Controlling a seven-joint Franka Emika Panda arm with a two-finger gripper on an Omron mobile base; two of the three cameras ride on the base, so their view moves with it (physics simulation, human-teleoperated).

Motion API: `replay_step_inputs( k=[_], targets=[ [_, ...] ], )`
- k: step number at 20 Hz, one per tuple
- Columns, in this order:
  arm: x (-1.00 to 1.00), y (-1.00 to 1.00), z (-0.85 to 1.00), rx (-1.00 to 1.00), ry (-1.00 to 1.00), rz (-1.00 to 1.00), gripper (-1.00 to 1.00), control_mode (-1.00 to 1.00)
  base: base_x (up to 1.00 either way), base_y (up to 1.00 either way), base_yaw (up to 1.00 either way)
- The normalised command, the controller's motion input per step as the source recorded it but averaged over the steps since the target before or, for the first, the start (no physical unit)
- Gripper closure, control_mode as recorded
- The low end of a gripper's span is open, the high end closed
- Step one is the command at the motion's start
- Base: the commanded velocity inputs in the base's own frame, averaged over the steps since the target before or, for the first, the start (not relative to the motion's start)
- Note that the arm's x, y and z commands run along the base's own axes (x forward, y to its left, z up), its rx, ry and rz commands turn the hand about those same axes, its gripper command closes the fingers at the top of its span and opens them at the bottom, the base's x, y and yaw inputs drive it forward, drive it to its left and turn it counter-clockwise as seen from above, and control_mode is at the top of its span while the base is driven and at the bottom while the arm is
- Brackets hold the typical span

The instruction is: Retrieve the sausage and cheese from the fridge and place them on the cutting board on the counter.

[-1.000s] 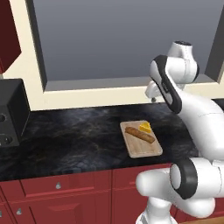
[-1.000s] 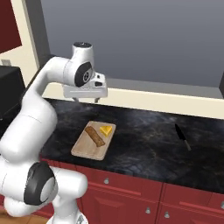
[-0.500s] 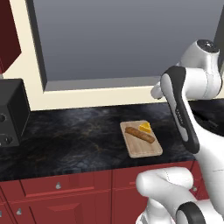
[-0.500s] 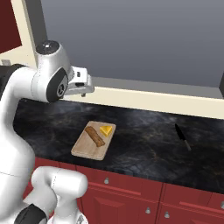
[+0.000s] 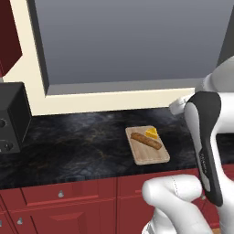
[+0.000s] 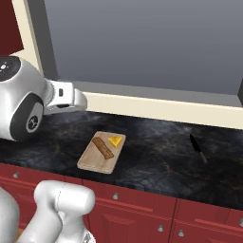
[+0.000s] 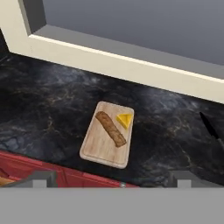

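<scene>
You've got the sausage (image 7: 110, 128) lying slantwise across the cutting board (image 7: 99, 151), and the cheese (image 7: 124, 120) wedge sits just beside it at the board's far corner, touching or nearly so. The board rests near the front edge of the counter (image 7: 48, 118), handy for slicing. Your gripper (image 7: 111, 180) hangs drawn back from it, fingers spread wide, carrying nothing. A knife (image 6: 198, 148) lies well apart along the counter. To my eye, both items are delivered.
</scene>
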Motion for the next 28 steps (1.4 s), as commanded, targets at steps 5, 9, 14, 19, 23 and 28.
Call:
replay_step_inputs(
  k=[5, 9, 14, 19, 23, 28],
  targets=[
    [-0.46, 0.25, -0.03, -0.02, 0.14, 0.02, -1.0, 1.0, -0.04, 0.06, 0.04],
    [0.0, 0.0, 0.0, 0.0, 0.0, 0.0, -1.0, 1.0, -0.81, 0.11, 0.61],
    [0.0, 0.0, 0.0, 0.0, 0.0, 0.0, -1.0, 1.0, -0.64, 0.0, 0.96],
    [0.0, 0.0, 0.0, 0.0, 0.0, 0.0, -1.0, 1.0, -0.62, 0.13, 0.99],
    [0.0, 0.0, 0.0, 0.0, 0.0, 0.0, -1.0, 1.0, -0.54, 0.15, 1.0],
    [0.0, 0.0, 0.0, 0.0, 0.0, 0.0, -1.0, 1.0, -0.63, 0.18, 0.99]
  ],
)
